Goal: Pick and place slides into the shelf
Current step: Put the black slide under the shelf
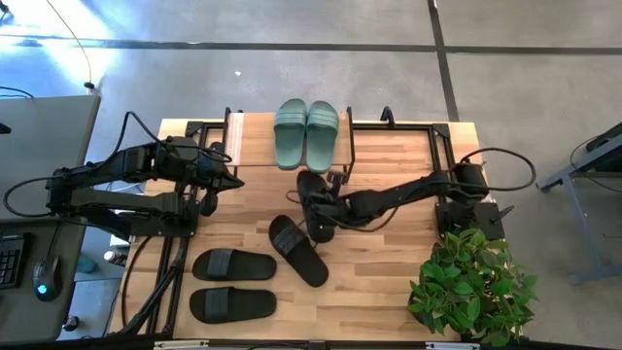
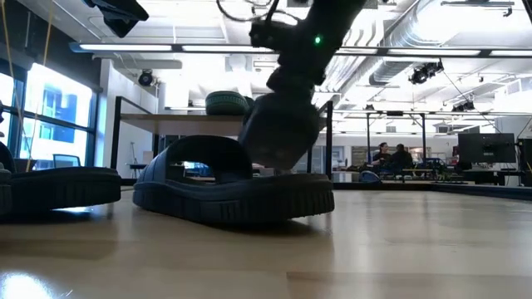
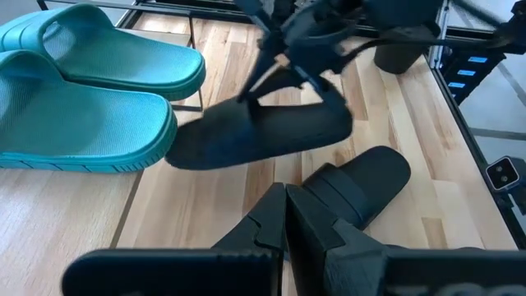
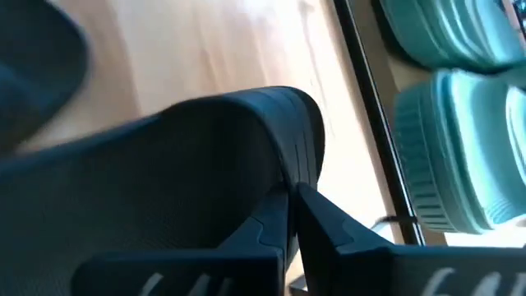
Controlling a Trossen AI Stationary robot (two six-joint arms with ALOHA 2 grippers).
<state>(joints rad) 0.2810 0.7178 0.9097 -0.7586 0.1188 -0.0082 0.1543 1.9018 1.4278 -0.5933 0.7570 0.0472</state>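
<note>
A sage-green pair of slides lies sole-down on the shelf's light top board at the table's far edge. My right gripper reaches in from the right, in front of the shelf, and is shut on one black slide. A second black slide lies just nearer, flat on the table; the low view shows it as the black slide. A black pair lies near the front edge. My left gripper hangs shut left of the shelf, touching nothing. My right gripper comes down from above and pinches the black slide at its upper side. In the right wrist view the fingers close on a thin dark edge; strap or sole rim, I cannot tell. The slide hangs tilted, lifted off the wood.
The shelf's black metal frame stands right beside the held slide. A potted plant occupies the near right corner. Bare wood lies between the shelf and the right arm's base. A keyboard and mouse sit off the table at left.
</note>
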